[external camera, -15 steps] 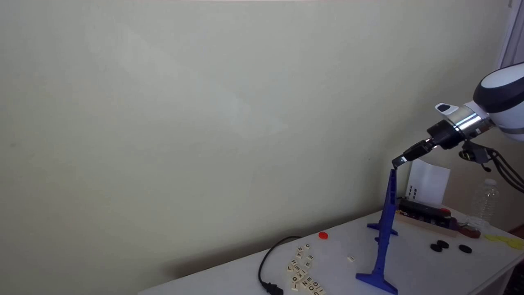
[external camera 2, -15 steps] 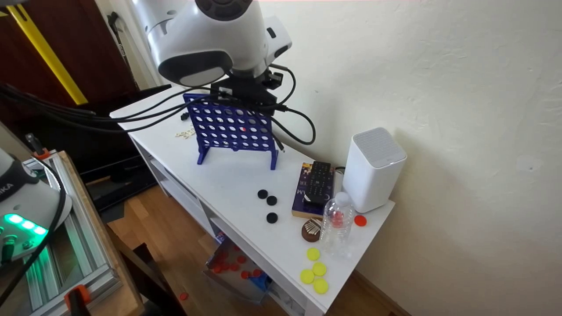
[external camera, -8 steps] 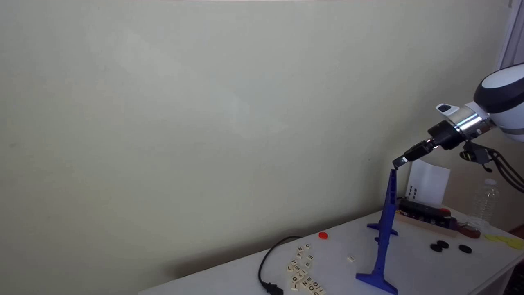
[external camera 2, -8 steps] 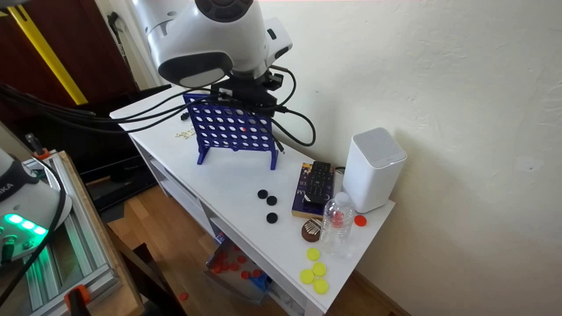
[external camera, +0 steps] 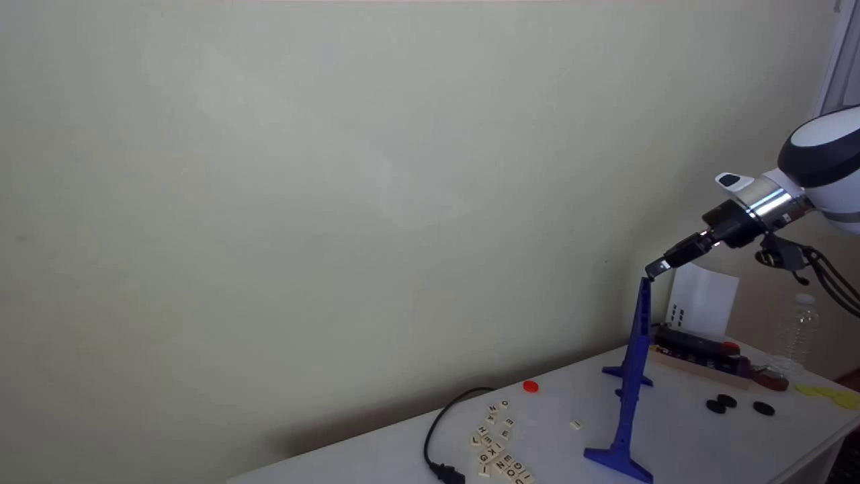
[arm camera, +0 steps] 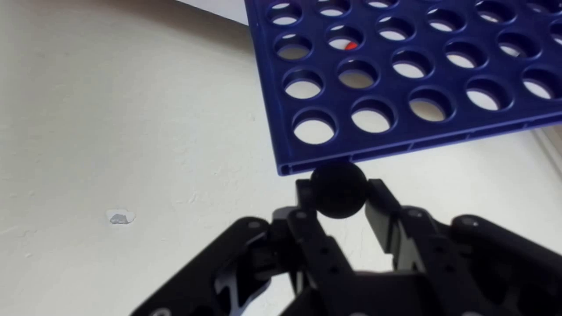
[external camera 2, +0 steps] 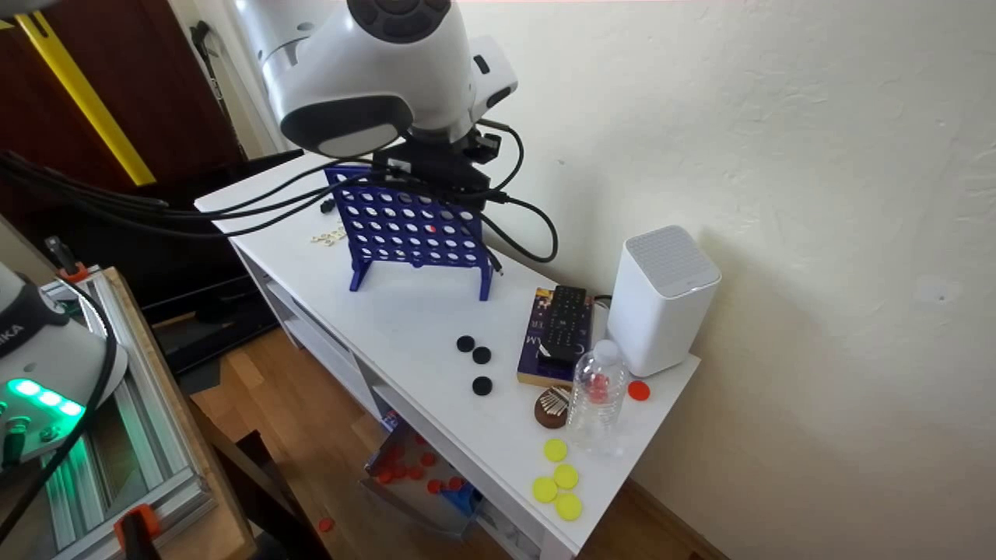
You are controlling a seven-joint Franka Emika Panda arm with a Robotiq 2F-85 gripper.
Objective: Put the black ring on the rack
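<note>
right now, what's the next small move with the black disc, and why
Probably ease the gripper slightly down, without letting go, to guide the black disc into a slot: in the wrist view it is gripped and overlaps the slotted top edge of the blue rack, though whether it has entered can't be told.

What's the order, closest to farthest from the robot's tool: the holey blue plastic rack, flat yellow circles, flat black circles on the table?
In both exterior views:
1. Blue rack: just below the tool.
2. Three black circles: on the table, apart from the rack.
3. Yellow circles: near a table corner.
</note>
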